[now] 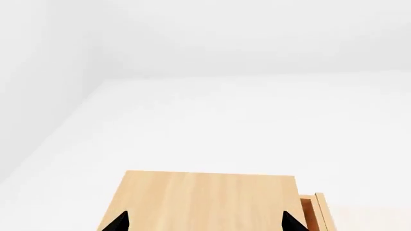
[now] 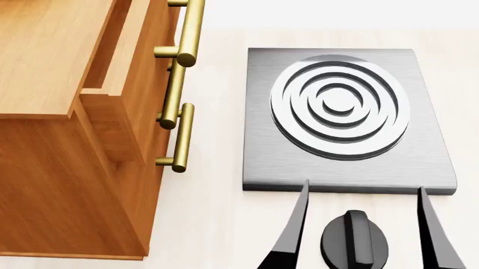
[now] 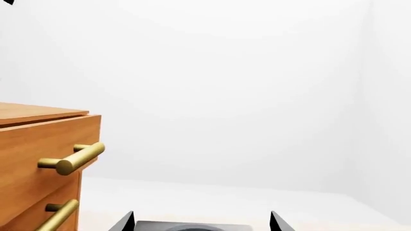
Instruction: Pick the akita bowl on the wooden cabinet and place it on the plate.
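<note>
Neither akita bowl nor plate in any view, both grippers open & empty, right gripper [image 2: 363, 224] over stove [image 2: 348, 120] knob [image 2: 355, 238], left gripper [image 1: 205, 222] above wooden cabinet [image 2: 67, 112]; risk: blind reach, clipping brass handles [image 2: 183, 61].

A bare simulated kitchen corner: a grey stove [image 2: 348, 120] with concentric rings and a black knob [image 2: 355, 240], the wooden cabinet [image 2: 78, 123] at nine o'clock, blank white walls.

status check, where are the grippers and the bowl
Right gripper open, empty, over stove knob. Left gripper open above wooden cabinet. Akita bowl and plate not in view.
</note>
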Controlling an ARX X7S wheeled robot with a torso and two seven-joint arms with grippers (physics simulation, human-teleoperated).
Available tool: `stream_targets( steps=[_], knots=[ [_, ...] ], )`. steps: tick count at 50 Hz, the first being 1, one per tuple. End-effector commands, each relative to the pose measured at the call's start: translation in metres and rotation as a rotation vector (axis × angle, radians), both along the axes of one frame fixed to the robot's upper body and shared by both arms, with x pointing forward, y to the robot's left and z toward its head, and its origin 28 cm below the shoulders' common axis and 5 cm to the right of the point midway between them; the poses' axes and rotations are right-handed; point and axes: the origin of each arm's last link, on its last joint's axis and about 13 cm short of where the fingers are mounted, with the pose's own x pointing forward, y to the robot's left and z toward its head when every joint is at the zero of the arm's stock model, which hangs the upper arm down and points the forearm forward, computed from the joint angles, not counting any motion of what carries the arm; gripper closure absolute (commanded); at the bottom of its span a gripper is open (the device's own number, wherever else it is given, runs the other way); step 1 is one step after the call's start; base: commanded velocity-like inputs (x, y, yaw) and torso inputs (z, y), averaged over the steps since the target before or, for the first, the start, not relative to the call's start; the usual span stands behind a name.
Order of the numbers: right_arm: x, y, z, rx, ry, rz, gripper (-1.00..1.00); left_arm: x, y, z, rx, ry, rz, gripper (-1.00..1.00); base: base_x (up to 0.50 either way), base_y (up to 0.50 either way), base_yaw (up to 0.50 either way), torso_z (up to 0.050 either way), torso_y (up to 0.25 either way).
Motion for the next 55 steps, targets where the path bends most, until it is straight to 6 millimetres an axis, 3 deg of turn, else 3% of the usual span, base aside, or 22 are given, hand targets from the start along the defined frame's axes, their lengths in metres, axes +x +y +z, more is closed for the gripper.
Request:
stream_targets(
  steps=[1, 55],
  knots=[
    [0.000, 0.001, -0.001, 0.001, 0.000, 0.008, -1.00, -0.003, 0.005, -0.003, -0.013, 0.062, 0.020, -1.00, 0.00, 0.00, 0.00, 0.000, 0.000],
    [0.001, 0.001, -0.003, 0.003, 0.004, 0.007, -1.00, 0.001, 0.015, -0.021, -0.022, 0.199, 0.070, -1.00, 0.00, 0.00, 0.00, 0.000, 0.000]
  ],
)
